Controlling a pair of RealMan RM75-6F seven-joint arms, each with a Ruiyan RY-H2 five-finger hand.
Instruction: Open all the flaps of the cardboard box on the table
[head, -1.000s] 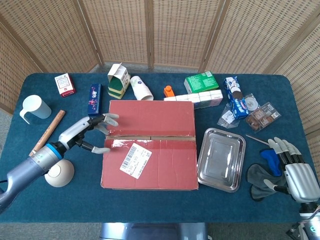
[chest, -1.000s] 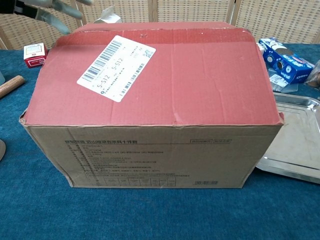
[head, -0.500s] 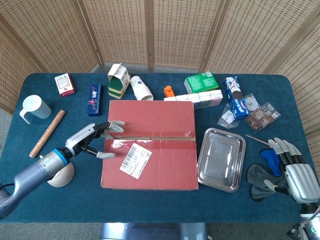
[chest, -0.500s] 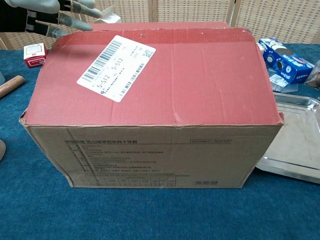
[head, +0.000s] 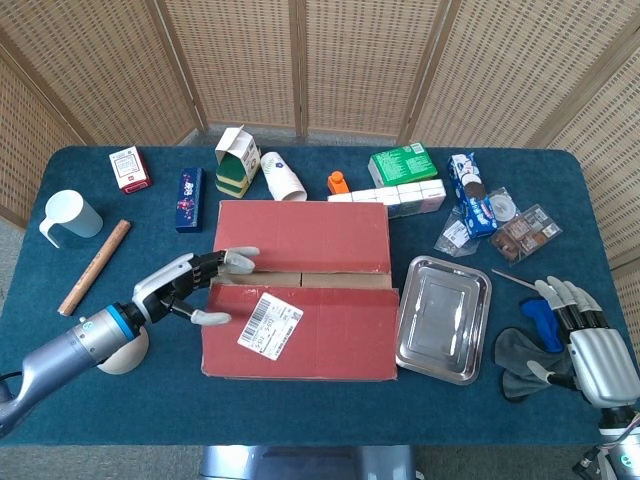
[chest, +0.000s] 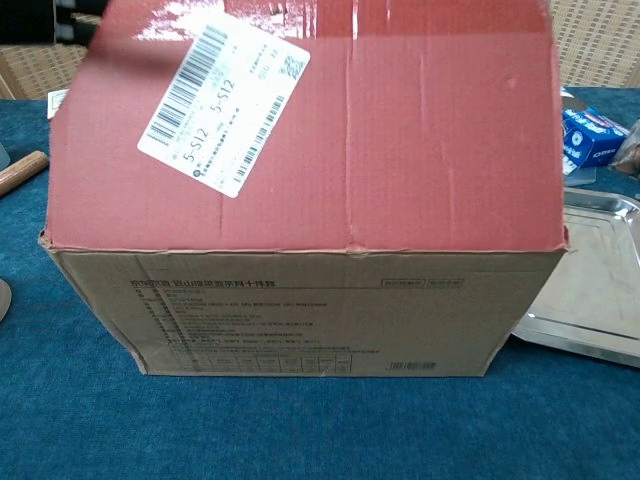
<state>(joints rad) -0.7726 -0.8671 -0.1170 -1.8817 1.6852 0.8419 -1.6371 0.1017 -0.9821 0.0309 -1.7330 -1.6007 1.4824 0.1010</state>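
The cardboard box (head: 300, 232) with a red top stands mid-table. Its far flap lies flat. The near flap (head: 320, 330), bearing a white label (head: 270, 323), is tilted up along the centre seam, and a gap shows between the two. In the chest view the raised near flap (chest: 350, 130) fills the upper frame above the brown front wall (chest: 300, 310). My left hand (head: 190, 285) holds the near flap's far-left corner, fingers in the gap and thumb on its left edge. My right hand (head: 585, 335) rests at the table's right front, fingers spread, holding nothing.
A steel tray (head: 440, 264) lies just right of the box. Dark gloves (head: 520, 360) lie by my right hand. Cartons and snack packs line the back and right. A cup (head: 68, 216), a wooden rod (head: 94, 267) and a pale round object (head: 125, 350) sit left.
The near flap has lifted from flat to tilted up, opening a gap at the seam. My left hand moved right and nearer with the flap's corner. My right hand stayed still.
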